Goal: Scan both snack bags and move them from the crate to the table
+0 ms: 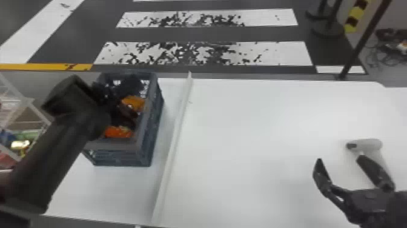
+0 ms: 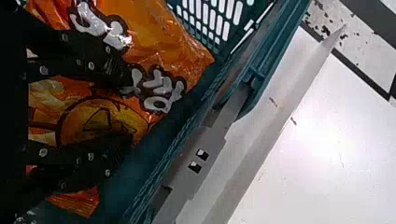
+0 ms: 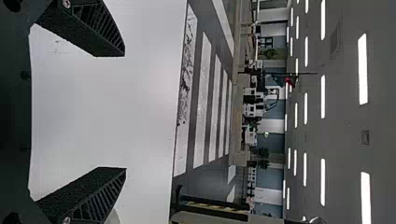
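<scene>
In the head view my left gripper reaches down into the dark crate, with an orange snack bag beyond it and a redder orange one on its near side. The left wrist view has my left gripper with its fingers apart over a shiny orange bag; an orange-red piece of packaging lies past the lower finger. My right gripper stands open above the table at the right, near a white handheld scanner. Its fingers are wide apart, holding nothing.
The crate stands on the left part of the white table, left of a raised white strip. A wire rack with goods is at far left. Barrier posts stand beyond the table's right rear.
</scene>
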